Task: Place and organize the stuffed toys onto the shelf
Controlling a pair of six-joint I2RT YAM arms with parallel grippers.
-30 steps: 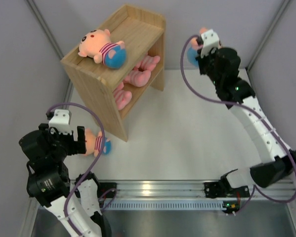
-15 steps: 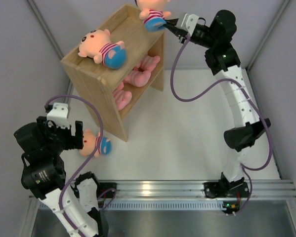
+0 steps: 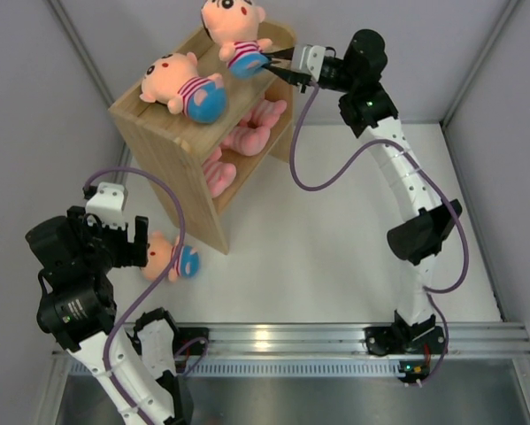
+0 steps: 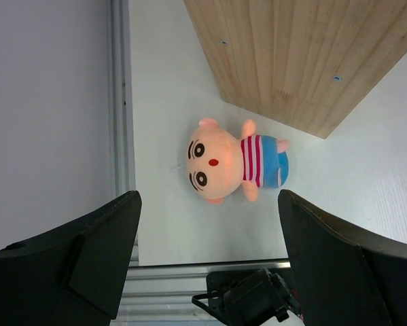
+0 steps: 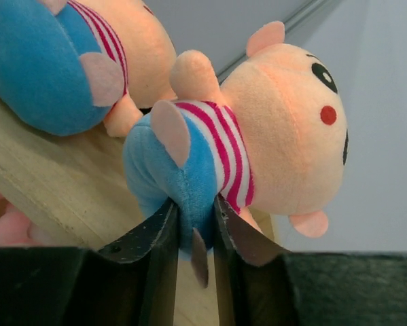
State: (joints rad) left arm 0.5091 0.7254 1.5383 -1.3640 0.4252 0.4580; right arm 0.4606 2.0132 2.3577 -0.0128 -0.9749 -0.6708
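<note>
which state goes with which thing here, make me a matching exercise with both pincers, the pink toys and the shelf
Things
1 right pincer
2 left pincer
3 pink toys
4 shelf

States
a open, above the lone toy on the table
b lying inside the shelf, under its top
c light wood, a resting toy on its top
d shut on the blue shorts of the held toy

Pairs: 1-d, 2-a, 3-b, 4-c

One peach doll (image 4: 234, 168), striped shirt, blue shorts, lying on white table (image 4: 356, 173) near shelf (image 4: 305, 61) corner, not touching; dark fingers (image 4: 101, 258) spread wide apart, holding nothing.
</note>
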